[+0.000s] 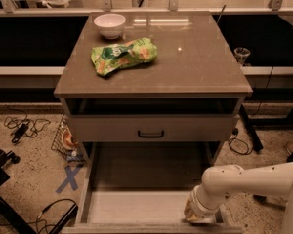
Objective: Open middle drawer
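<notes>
The middle drawer [136,206] is pulled far out of the grey-tan cabinet [185,67], and its inside shows empty. Its front panel [136,228] lies along the bottom edge of the view, with the handle hidden. My gripper [198,213], on the end of the white arm [254,182], sits at the right part of the drawer's front rim. The taller-fronted upper drawer [112,128] with its black bar handle [150,133] sits above it. The lowest drawer is hidden under the open one.
A white bowl [110,24] and a green snack bag [123,56] lie on the cabinet top. A wire basket [66,140], cables [22,126] and a blue tape cross [68,178] are on the floor at the left. A black chair base [0,169] stands at the lower left.
</notes>
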You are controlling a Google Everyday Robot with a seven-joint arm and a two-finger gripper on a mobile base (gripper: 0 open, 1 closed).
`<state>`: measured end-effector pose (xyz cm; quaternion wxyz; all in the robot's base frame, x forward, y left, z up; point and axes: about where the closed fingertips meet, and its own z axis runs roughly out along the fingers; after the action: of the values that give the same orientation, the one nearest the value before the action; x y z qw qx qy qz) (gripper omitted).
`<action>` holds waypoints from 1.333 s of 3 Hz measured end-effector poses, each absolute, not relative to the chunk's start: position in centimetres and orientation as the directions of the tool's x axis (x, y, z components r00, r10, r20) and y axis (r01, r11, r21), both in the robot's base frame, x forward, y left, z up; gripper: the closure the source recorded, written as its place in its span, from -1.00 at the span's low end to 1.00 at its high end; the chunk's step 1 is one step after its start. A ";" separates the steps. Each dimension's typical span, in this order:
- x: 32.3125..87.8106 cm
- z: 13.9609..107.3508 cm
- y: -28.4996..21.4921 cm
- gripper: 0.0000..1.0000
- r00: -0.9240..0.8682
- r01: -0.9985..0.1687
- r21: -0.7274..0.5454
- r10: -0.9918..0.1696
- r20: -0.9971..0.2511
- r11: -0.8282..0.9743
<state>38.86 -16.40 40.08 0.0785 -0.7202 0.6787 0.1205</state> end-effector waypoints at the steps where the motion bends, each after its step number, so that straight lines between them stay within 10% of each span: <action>1: 38.8 40.0 -16.4 0.17 0.050 -0.996 0.053 -0.959 -0.281 -0.067; 3: 38.6 39.8 -16.3 -0.90 0.050 -0.996 0.058 -0.958 -0.281 -0.069; 4: 38.5 39.8 -16.3 -1.00 0.050 -0.996 0.059 -0.958 -0.282 -0.070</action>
<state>38.54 -16.29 39.80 0.0757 -0.7207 0.6778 0.1242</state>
